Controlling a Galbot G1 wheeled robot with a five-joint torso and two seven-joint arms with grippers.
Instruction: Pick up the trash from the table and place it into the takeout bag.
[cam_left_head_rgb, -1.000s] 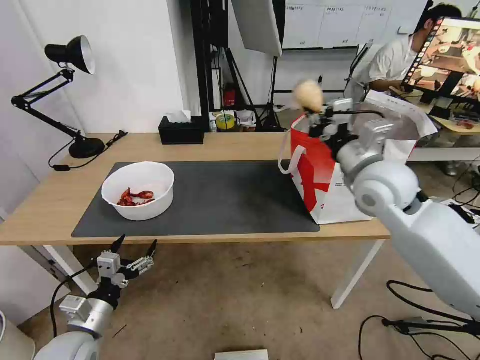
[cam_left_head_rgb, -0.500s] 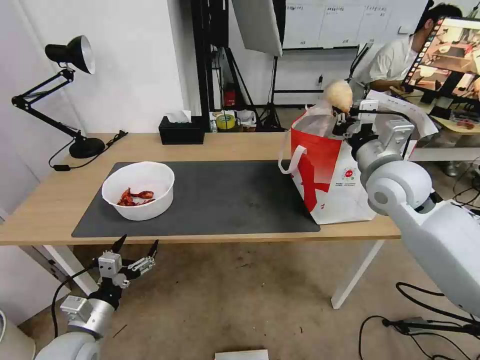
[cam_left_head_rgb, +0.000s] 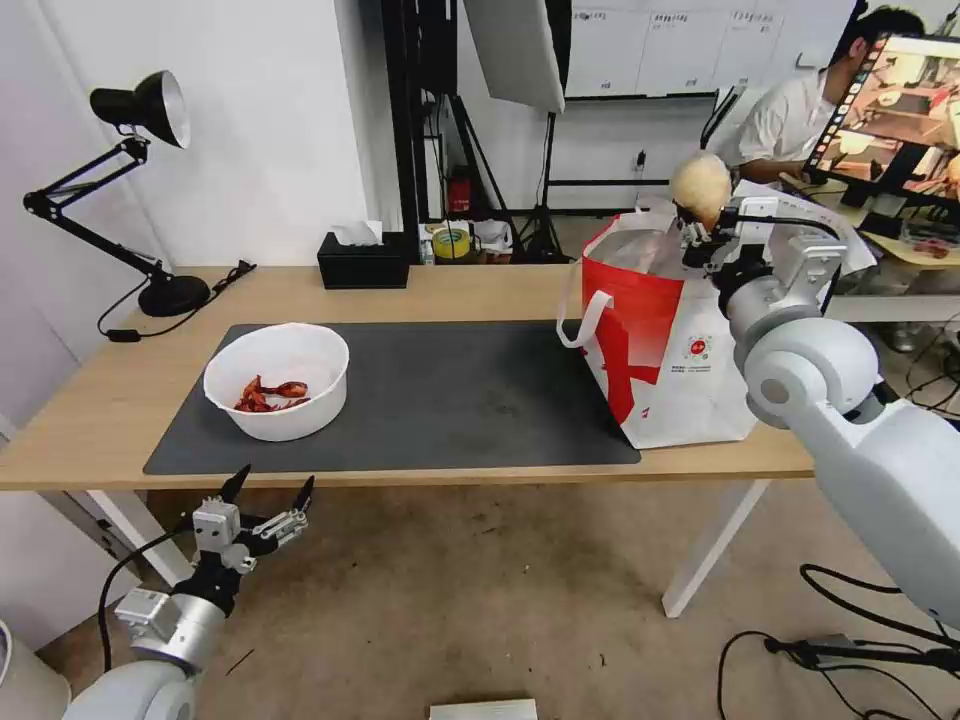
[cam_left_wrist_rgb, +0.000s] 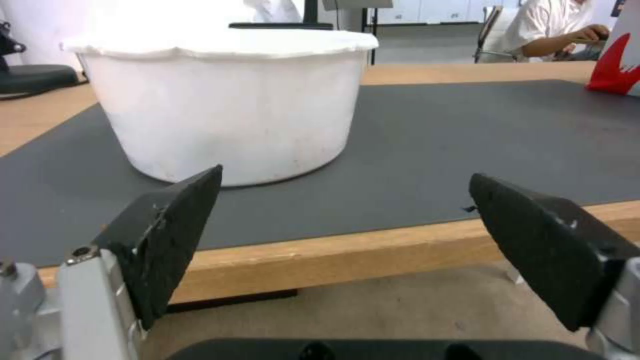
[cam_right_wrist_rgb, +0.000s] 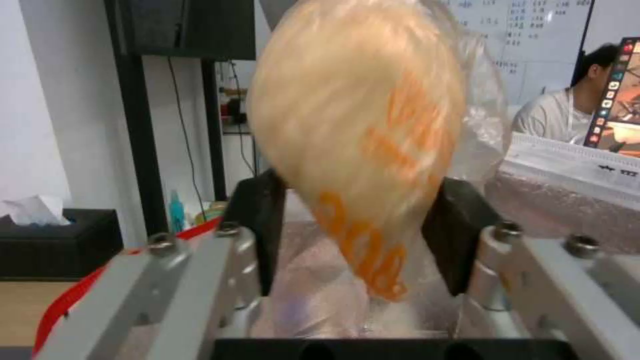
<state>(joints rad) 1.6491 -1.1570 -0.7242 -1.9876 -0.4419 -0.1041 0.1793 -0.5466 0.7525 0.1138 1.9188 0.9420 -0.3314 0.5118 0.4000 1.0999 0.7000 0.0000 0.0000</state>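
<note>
My right gripper (cam_left_head_rgb: 702, 222) is opening around the plastic-wrapped orange lump (cam_left_head_rgb: 700, 186), letting it go over the open mouth of the takeout bag (cam_left_head_rgb: 660, 340) at the table's right end. The right wrist view has the lump (cam_right_wrist_rgb: 357, 140) between the two black pads (cam_right_wrist_rgb: 257, 225), with the bag's foil lining (cam_right_wrist_rgb: 547, 210) behind it. A white bowl of red shells (cam_left_head_rgb: 277, 380) rests on the left part of the dark mat (cam_left_head_rgb: 450, 400). My left gripper (cam_left_head_rgb: 268, 493) hangs open in front of the table's front edge (cam_left_head_rgb: 100, 478), short of the bowl (cam_left_wrist_rgb: 220, 100).
A black desk lamp (cam_left_head_rgb: 140, 180) stands at the back left and a black tissue box (cam_left_head_rgb: 362, 260) at the back middle. Cables lie on the floor at the right. The mat's middle is bare.
My right arm has carried the lump to the right, from the bag's left rim to above its opening. The left arm has stayed in place.
</note>
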